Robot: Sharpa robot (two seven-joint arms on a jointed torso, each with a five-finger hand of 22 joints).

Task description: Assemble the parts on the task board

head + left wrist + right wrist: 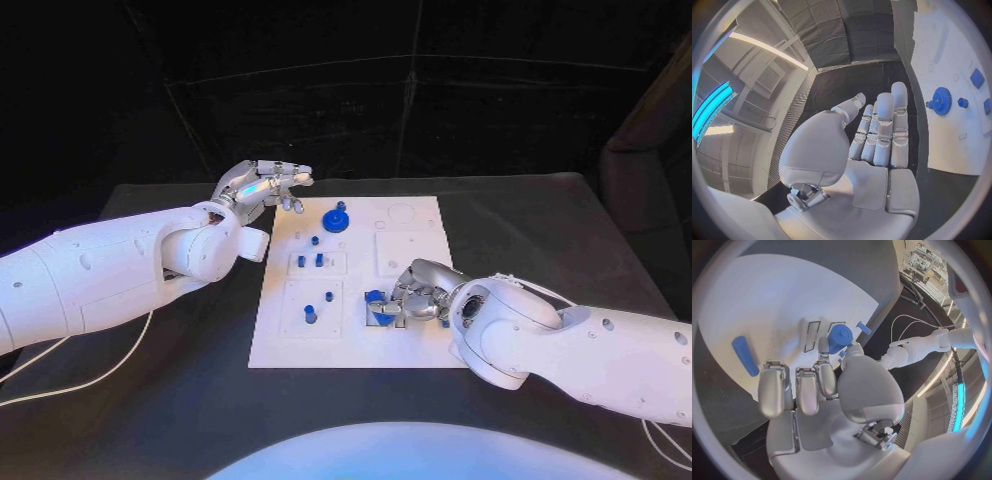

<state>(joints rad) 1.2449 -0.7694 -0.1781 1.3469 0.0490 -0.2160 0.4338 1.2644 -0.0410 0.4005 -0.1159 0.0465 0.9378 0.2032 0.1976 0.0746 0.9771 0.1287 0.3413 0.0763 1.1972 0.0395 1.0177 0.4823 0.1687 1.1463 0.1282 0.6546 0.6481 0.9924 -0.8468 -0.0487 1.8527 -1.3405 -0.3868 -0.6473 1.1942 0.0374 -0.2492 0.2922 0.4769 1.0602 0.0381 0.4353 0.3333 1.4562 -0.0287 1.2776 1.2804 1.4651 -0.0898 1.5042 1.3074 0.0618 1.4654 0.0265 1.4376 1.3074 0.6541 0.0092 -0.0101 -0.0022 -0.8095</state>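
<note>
Black table (173, 400) under white task board (411, 345)

Left hand (270, 184) part open, some fingers bent; right hand (411, 292) curled downward.

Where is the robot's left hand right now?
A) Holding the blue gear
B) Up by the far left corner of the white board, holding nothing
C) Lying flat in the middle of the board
B: the left hand hangs by the far left corner of the task board with some fingers bent and nothing in it; the blue gear lies apart on the board.
</note>
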